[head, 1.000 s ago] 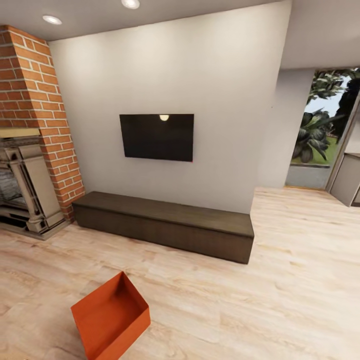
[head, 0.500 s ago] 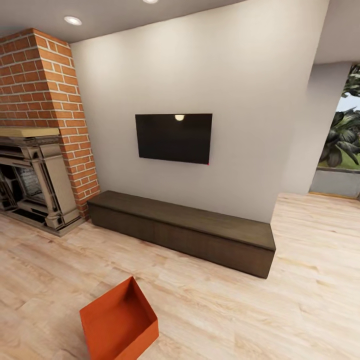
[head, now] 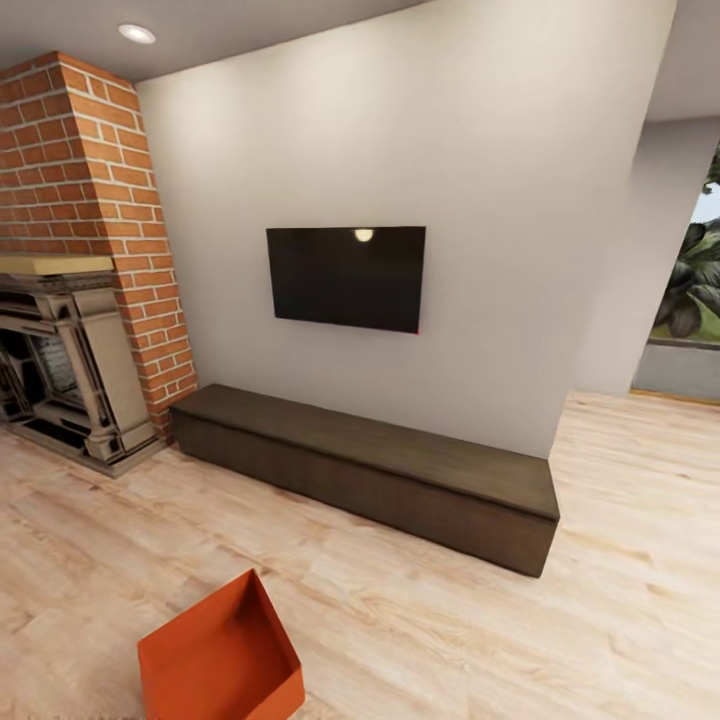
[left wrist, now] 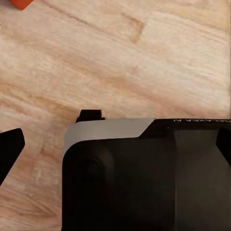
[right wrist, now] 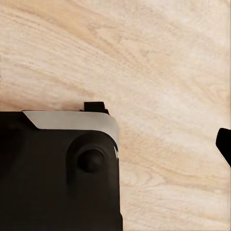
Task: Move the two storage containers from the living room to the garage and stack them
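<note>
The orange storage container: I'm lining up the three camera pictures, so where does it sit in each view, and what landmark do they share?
Head view: the storage container sits on the wood floor at the lower left, open side up, in front of the dark cabinet.
Left wrist view: an orange corner at the picture's edge, probably the same container.
Right wrist view: I can't find it here.
Shared landmark: the light wood plank floor.

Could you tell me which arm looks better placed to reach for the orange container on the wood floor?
Probably the left. In the head view the storage container sits low and left of centre, on the robot's left side, and an orange corner of it shows in the left wrist view. Both wrist views look down on the plank floor.
</note>
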